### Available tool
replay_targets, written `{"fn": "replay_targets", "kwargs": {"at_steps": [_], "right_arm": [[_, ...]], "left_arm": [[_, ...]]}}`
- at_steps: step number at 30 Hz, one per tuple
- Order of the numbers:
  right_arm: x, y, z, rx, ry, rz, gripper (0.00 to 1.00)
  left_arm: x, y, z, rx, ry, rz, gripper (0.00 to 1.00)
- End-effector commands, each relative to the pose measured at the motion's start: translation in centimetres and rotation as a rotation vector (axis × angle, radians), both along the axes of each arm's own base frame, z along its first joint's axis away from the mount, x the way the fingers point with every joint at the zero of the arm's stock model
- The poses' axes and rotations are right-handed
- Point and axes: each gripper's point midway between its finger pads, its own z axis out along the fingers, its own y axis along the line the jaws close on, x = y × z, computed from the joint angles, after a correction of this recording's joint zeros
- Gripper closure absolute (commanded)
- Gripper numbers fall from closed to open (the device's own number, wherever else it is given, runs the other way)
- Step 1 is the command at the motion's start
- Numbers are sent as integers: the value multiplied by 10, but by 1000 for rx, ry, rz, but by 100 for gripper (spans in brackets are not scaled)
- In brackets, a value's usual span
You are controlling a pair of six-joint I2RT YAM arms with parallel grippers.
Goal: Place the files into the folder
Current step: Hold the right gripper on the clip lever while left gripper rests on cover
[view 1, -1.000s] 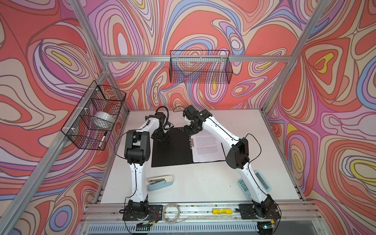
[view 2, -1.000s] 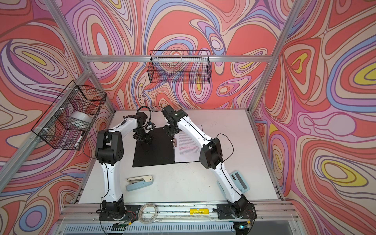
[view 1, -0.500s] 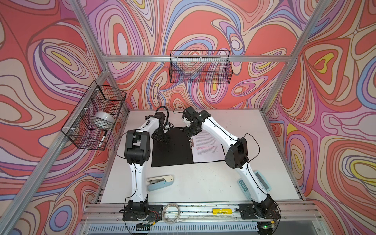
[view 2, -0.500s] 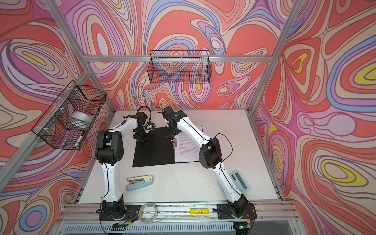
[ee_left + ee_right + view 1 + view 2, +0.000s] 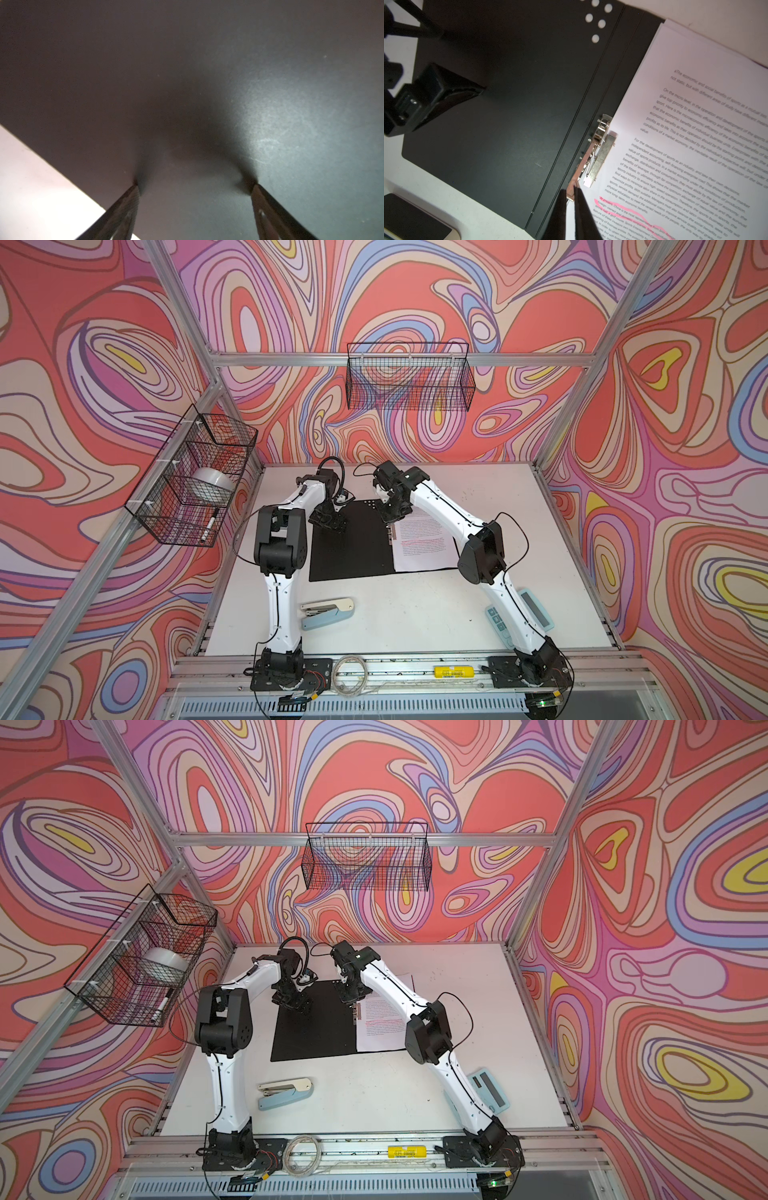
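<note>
The folder (image 5: 353,543) is laid open on the table (image 5: 415,614), black inside up, with its spine running from the near edge toward the back wall. The files (image 5: 422,543) are stacked in its right half, parallel to the spine, with the head of the text toward the back wall. Their spine-side edge is overlapped by the metal clip (image 5: 600,153). The right gripper (image 5: 570,192) is clenched, apparently on the clip's lever end. The left gripper (image 5: 195,187) is spread, both tips pressed on the left flap. A white bowl (image 5: 210,485) and a marker (image 5: 209,524) are held in the wire basket (image 5: 232,435) on the left wall.
</note>
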Motion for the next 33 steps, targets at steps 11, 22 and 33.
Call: {"fn": "replay_targets", "kwargs": {"at_steps": [11,22,33], "right_arm": [[-14,-8,-31,-52,109,12,90],[-18,-7,-24,-42,119,33,91],[-30,-5,-38,-37,188,56,92]], "left_arm": [[-19,14,-44,56,112,10,15],[-21,16,-49,63,129,15,16],[-19,17,-50,73,144,30,16]]}}
